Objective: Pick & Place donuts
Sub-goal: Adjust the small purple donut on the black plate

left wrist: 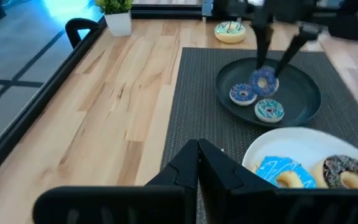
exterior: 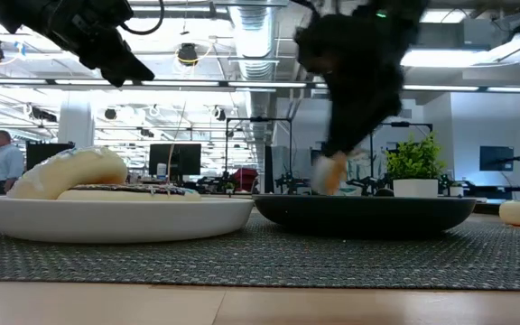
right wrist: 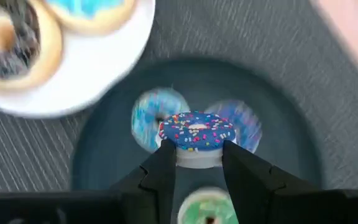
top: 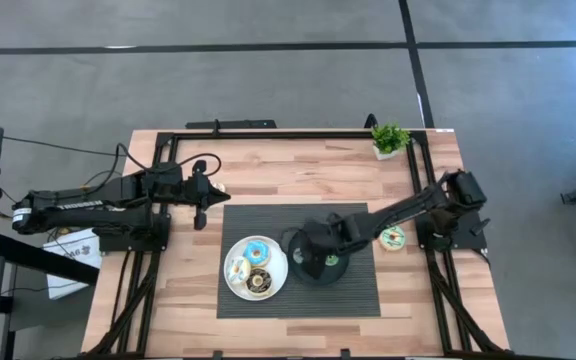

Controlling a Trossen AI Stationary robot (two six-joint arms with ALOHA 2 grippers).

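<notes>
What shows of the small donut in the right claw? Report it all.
The small donut is a toy ring with dark blue icing, coloured sprinkles and a pale base. The right claw pinches it by its sides, one finger on each. It hangs over the black plate, apparently lifted clear of it.

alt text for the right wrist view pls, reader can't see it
The right gripper holds a small dark-blue sprinkled donut between its fingers above the black plate, where three more small donuts lie. The white plate with two larger donuts sits beside it.
</notes>
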